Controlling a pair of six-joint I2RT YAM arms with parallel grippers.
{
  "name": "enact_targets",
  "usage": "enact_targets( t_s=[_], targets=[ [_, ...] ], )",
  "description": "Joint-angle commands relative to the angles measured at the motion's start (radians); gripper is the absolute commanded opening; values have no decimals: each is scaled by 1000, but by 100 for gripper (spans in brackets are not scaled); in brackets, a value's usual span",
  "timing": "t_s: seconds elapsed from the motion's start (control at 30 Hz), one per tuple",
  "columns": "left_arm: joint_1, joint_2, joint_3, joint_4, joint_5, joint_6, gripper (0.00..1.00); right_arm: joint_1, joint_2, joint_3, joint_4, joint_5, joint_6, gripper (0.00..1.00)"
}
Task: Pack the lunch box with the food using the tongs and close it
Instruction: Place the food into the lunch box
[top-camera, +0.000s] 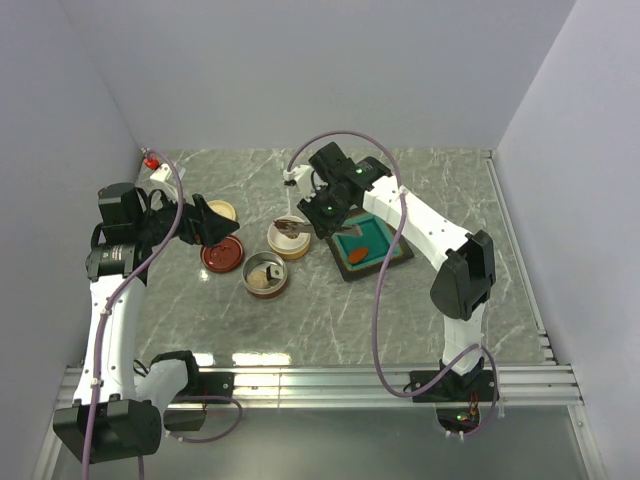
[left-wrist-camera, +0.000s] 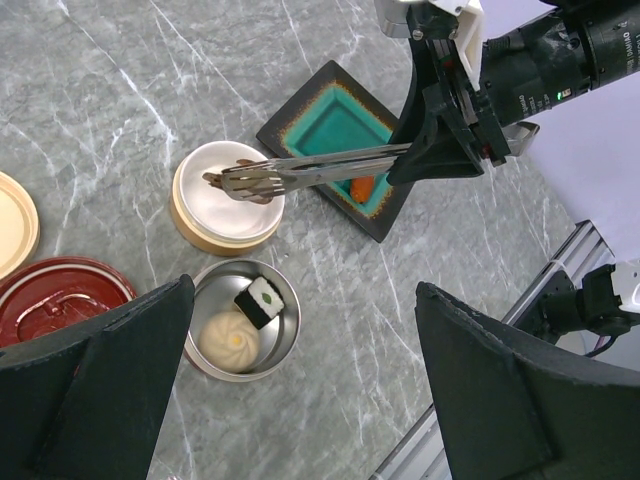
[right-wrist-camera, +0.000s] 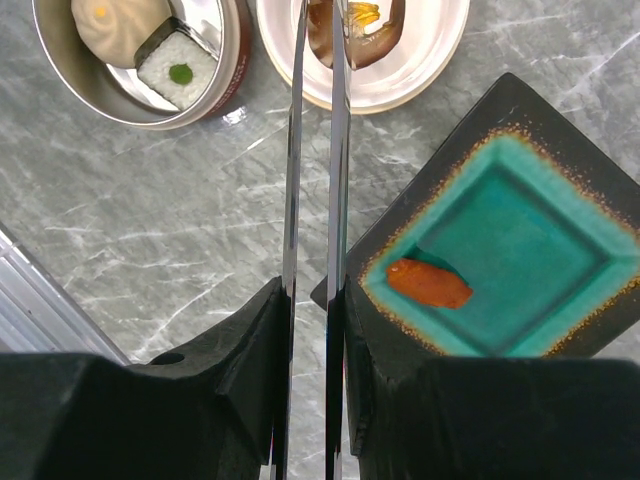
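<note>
Clamps the tongs (left-wrist-camera: 300, 172) in the right gripper (right-wrist-camera: 312, 295), pinching the dark brown lump (right-wrist-camera: 355, 35) over the cream bowl (left-wrist-camera: 200, 215). Holds the left gripper (left-wrist-camera: 302, 300) spread wide, empty. Risks dropping the lump into the bowl should the squeeze slacken.

Table under me: grey marble-patterned top (top-camera: 450, 320), white veins, slightly glossy.
Wall ahead of me: plain pale panel (top-camera: 330, 70).
Walls at my sides: left panel (top-camera: 50, 120) and right panel (top-camera: 590, 150), same pale tone.
Near edge: ribbed aluminium rail (top-camera: 330, 380).
Light: soft, even; faint glare beside the rail.
</note>
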Motion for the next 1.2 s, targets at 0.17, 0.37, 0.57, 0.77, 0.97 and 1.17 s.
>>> enact_targets(
  t_s=[0.17,0.37,0.57,0.77,0.97,1.17],
  targets=[
    [2,0,11,32,17,2,98,5,13,23,36,-1,8,32],
    [4,-1,11,25,19,11,98,4,31,21,26,-14,13,34],
    [4,3,21,3,8,26,98,7,42,17,21,-14,19,39],
    [4,8,25,8,9,17,98,7,38,21,23,-24,27,46],
    [4,16,50,-9,3,25,99,5,21,47,0,-23,28,49],
    [4,13,56,-17,8,29,99,-27,-80,57,-26,-31,13,48]
  ],
)
